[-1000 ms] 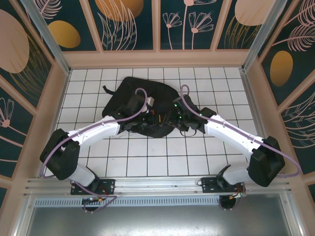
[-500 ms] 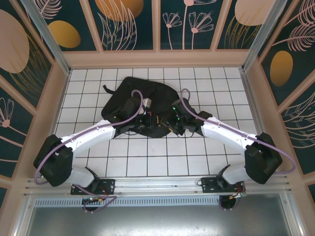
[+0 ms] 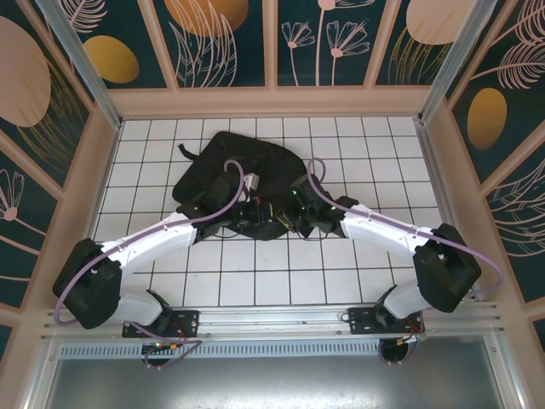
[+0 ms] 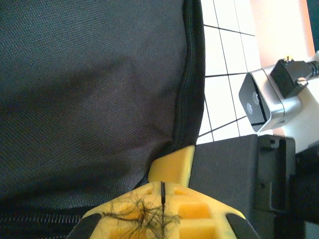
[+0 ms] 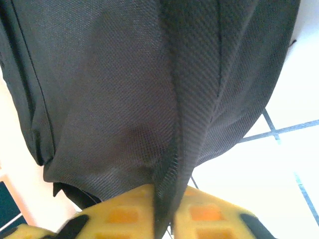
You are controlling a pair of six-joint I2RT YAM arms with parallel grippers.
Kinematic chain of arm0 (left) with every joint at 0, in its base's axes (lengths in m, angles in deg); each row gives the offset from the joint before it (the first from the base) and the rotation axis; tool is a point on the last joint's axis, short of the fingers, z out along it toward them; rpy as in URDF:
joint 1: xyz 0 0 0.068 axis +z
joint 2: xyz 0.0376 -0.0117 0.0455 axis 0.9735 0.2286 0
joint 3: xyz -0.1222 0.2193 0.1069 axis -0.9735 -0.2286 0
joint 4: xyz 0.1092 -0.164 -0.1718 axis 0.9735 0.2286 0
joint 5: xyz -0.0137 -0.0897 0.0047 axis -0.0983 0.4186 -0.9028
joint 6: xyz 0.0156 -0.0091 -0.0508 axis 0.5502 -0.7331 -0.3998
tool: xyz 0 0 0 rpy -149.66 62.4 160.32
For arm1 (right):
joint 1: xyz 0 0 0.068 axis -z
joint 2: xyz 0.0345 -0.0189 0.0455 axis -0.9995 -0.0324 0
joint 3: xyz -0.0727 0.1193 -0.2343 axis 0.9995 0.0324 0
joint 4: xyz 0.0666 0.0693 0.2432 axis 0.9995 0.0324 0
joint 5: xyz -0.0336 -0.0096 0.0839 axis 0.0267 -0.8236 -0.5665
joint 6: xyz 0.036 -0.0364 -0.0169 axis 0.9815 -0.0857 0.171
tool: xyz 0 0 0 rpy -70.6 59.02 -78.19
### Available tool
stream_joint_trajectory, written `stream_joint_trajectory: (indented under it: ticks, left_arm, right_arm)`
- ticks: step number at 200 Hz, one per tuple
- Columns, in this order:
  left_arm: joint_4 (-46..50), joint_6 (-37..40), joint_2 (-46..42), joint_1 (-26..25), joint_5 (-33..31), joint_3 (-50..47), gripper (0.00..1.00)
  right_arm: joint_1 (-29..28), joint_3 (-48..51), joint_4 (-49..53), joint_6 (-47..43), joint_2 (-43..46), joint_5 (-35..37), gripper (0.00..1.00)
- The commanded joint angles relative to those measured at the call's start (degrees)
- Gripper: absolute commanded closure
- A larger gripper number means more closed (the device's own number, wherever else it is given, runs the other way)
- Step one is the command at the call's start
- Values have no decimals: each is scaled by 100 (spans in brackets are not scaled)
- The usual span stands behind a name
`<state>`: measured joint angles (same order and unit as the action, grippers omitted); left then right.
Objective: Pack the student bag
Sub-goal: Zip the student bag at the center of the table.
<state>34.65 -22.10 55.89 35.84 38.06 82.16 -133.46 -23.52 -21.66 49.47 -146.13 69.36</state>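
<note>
The student bag (image 3: pixel 247 158), black and soft, lies on the white tiled table, its near edge bunched between my two grippers. My left gripper (image 3: pixel 254 213) is at that near edge. In the left wrist view its yellow jaws (image 4: pixel 163 181) are pressed together at the bag's zipper seam (image 4: pixel 188 94), and the fabric (image 4: pixel 89 79) creases outward from the tip. From the right, my right gripper (image 3: pixel 296 215) meets the same edge. Its yellow jaws (image 5: pixel 167 199) are closing on a ribbed fold of the bag (image 5: pixel 109 84) that runs down between them.
The white tiled table (image 3: pixel 255 281) is walled in by patterned panels and a metal frame. The right arm's black wrist block (image 4: pixel 234 174) and silver camera (image 4: pixel 264 102) sit close beside my left gripper. Purple cables loop over both arms.
The right gripper has nearly shut on a fold of the bag and shifted left towards the left gripper. The left arm has swung a little further out and the bag's near edge has bunched up.
</note>
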Motion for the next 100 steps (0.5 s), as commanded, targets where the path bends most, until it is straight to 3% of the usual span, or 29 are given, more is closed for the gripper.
stream_joint_trajectory:
  ticks: [1, 8, 100]
  left_arm:
    - [-239, -55, -181, -35, -45, -28, 100]
    - [-237, -59, -198, -35, -58, -28, 100]
    - [840, 211, -921, -33, -930, -134, 100]
  right_arm:
    - [-135, 119, -6, 96, -9, 217, 95]
    - [-135, 136, 25, 92, -7, 255, 100]
    - [71, 107, 835, -496, 159, 901, 100]
